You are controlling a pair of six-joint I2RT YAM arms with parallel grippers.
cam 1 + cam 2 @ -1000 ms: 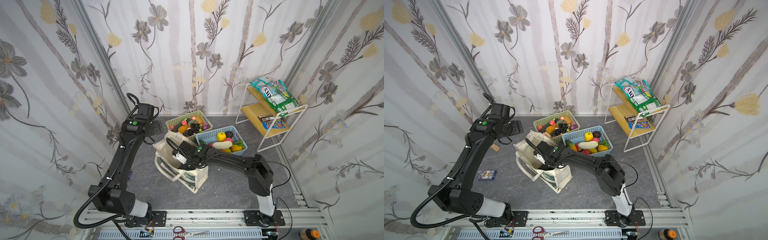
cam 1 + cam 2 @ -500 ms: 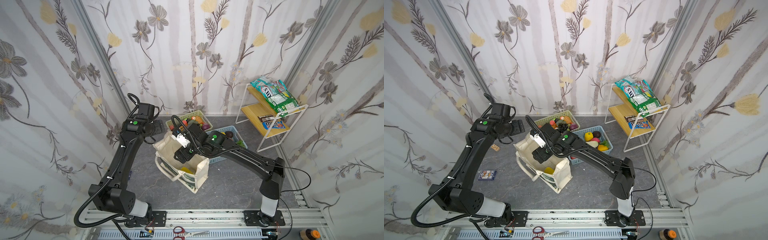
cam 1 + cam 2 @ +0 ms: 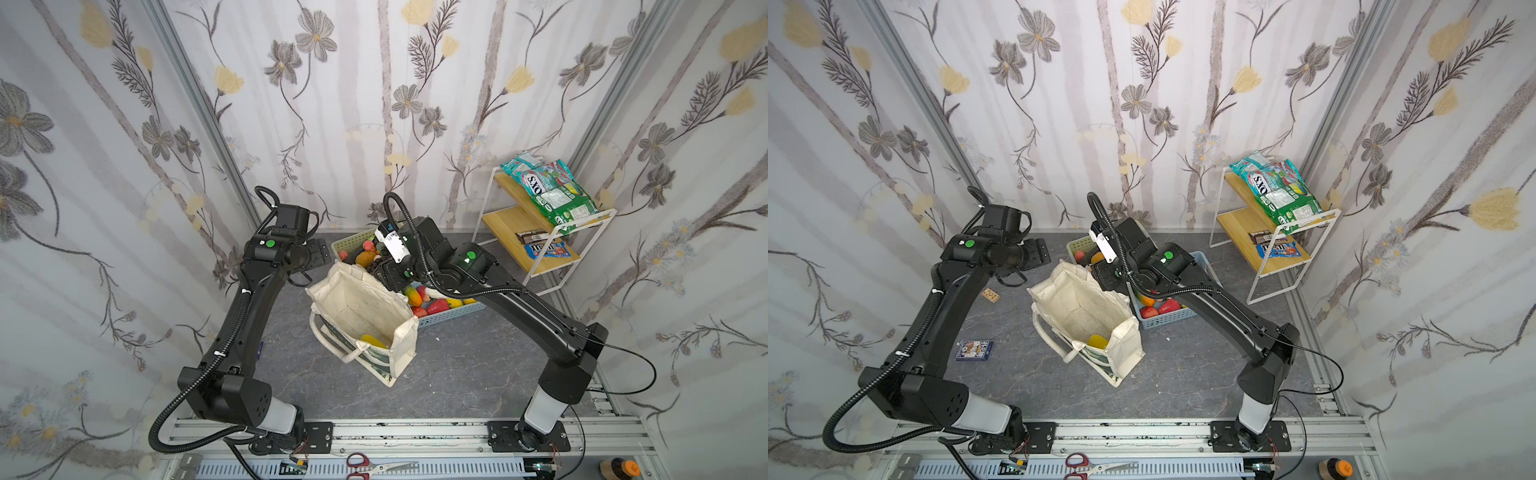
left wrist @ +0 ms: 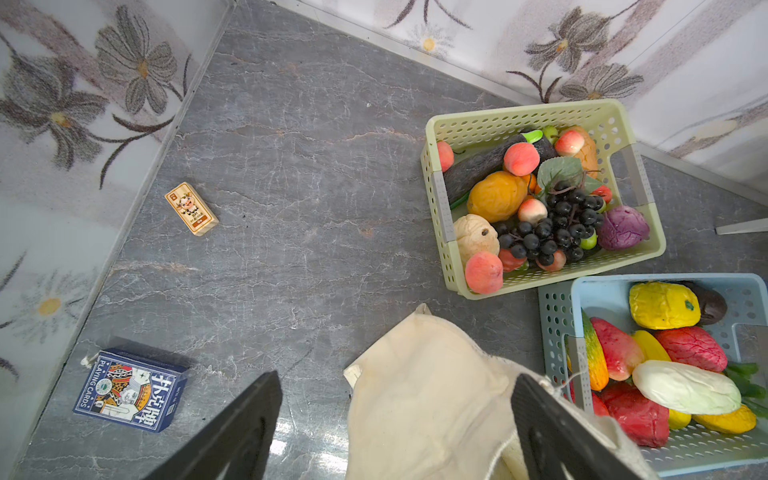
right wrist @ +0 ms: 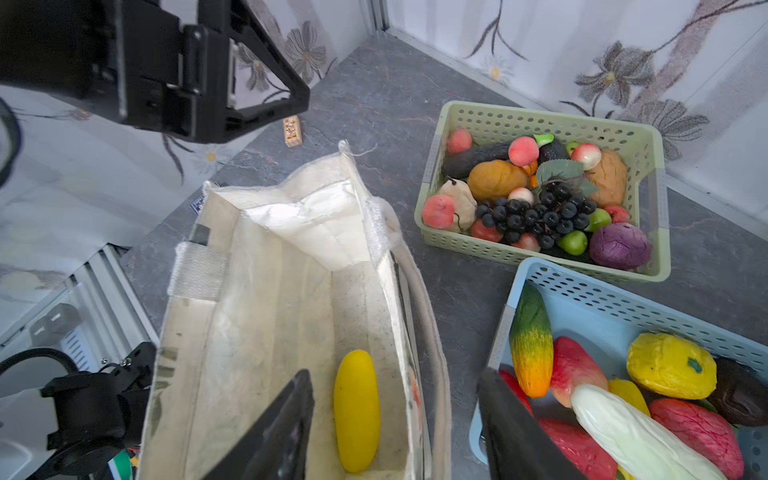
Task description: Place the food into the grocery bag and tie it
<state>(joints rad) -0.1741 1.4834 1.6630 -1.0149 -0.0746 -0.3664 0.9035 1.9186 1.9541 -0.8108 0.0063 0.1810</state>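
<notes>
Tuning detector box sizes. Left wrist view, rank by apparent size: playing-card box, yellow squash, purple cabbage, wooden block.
1. playing-card box
2. yellow squash
3. purple cabbage and wooden block: too alike to rank

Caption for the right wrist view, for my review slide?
Open right gripper over the grocery bag rim, one yellow food piece inside; green basket and blue basket hold the rest.

Bright, even light, soft shadows, white glare on the grey floor [image 4: 286,446], wide-angle bending at edges.
</notes>
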